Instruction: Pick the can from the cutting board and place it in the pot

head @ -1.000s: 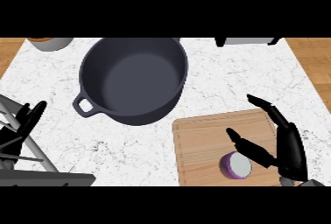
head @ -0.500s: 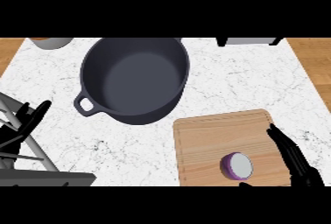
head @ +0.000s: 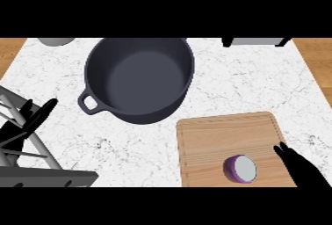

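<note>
A white marbled table [head: 259, 83] is seen from steeply above, with brown wood showing beyond its left and right edges. A large dark grey pot [head: 139, 79] is set on the far middle of the table, its inside bare and a loop handle [head: 89, 103] turned toward the near left. A pale wooden cutting board [head: 230, 145] lies on the near right part of the table, just beside the pot's near right side but apart from it. The can [head: 240, 168], purple-sided with a pale grey top, is stood on the near part of the cutting board, right of its middle. The right hand [head: 303, 168] is seen at the near right edge, over the board's right side; its black fingers are held straight and close together, pointing far and left, near the can but not touching it. The left hand [head: 23, 121] is seen at the left edge, fingers spread and pointing up, holding nothing, beside a grey metal frame [head: 39, 167] in the near left corner. At the far edge, part of a grey round object [head: 55, 41] is seen at the left and a grey box-like object [head: 256, 41] at the right.
</note>
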Motion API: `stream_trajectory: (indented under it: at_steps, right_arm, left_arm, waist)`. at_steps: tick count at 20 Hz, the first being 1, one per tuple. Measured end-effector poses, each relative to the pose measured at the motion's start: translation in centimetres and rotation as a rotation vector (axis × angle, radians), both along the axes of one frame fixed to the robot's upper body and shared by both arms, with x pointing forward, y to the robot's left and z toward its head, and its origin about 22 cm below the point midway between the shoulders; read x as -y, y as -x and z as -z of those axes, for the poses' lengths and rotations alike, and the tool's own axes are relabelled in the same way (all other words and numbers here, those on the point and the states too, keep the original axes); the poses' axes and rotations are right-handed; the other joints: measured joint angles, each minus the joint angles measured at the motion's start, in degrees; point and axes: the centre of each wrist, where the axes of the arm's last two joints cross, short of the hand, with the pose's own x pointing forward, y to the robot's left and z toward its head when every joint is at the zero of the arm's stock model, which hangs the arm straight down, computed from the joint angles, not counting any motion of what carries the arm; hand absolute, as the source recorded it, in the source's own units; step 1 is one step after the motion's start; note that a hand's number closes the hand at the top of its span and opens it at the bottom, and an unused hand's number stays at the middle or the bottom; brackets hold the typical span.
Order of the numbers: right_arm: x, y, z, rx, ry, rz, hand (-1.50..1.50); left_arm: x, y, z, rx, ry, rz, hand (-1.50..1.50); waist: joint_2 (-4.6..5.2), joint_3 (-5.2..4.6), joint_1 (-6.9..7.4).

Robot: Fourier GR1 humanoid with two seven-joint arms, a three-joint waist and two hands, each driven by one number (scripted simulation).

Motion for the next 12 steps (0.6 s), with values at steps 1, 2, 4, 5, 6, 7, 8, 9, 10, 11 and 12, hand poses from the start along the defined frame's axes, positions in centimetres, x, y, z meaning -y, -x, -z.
stream_trajectory:
  at_steps: [1,2,4,5,6,7,8,9,10,11,12]
  right_arm:
    - [-0.5,0.4,-0.5,-0.042,0.012,0.002,-1.5]
    - [-0.9,0.7,-1.1,-0.081,0.022,0.005,-1.5]
    - [-1.6,0.8,-1.7,-0.136,0.057,0.016,-1.5]
    - [-1.8,0.8,-1.8,-0.162,0.074,0.026,-1.5]
    - [-2.0,0.7,-1.9,-0.18,0.089,0.035,-1.5]
    - [-2.3,0.6,-2.0,-0.194,0.096,0.042,-1.5]
    - [-2.6,0.5,-2.1,-0.205,0.105,0.046,-1.5]
    - [-2.8,0.3,-2.2,-0.211,0.109,0.049,-1.5]
    - [-3.1,0.2,-2.2,-0.215,0.107,0.05,-1.5]
    - [-3.4,0.1,-2.2,-0.22,0.1,0.05,-1.5]
    - [-3.7,-0.1,-2.3,-0.22,0.096,0.051,-1.5]
  left_arm:
    - [0.1,-0.2,0.0,0.003,0.002,0.001,0.0]
    - [0.3,-0.3,-0.1,0.006,0.004,0.006,0.0]
    - [0.5,-0.6,-0.1,0.006,0.002,0.014,0.0]
    - [0.5,-0.7,-0.1,0.006,0.004,0.017,0.0]
    - [0.6,-0.8,-0.1,0.007,0.002,0.014,0.0]
    - [0.7,-0.9,-0.1,0.009,0.002,0.013,0.0]
    - [0.8,-0.9,-0.1,0.012,-0.001,0.01,0.0]
    - [0.8,-1.0,-0.1,0.009,-0.001,0.009,0.0]
    - [0.9,-1.0,-0.1,0.01,0.001,0.008,0.0]
    - [0.9,-1.1,-0.2,0.008,0.001,0.012,0.0]
    - [0.9,-1.1,-0.3,0.007,0.004,0.014,0.0]
  waist:
    - [0.07,0.0,0.26]
    - [0.18,-0.01,0.56]
    - [0.31,0.05,1.05]
    - [0.32,0.07,1.12]
    - [0.35,0.09,1.28]
    - [0.41,0.11,1.48]
    - [0.38,0.18,1.53]
    - [0.42,0.18,1.63]
    - [0.46,0.21,1.78]
    - [0.51,0.19,1.89]
    - [0.54,0.21,1.91]
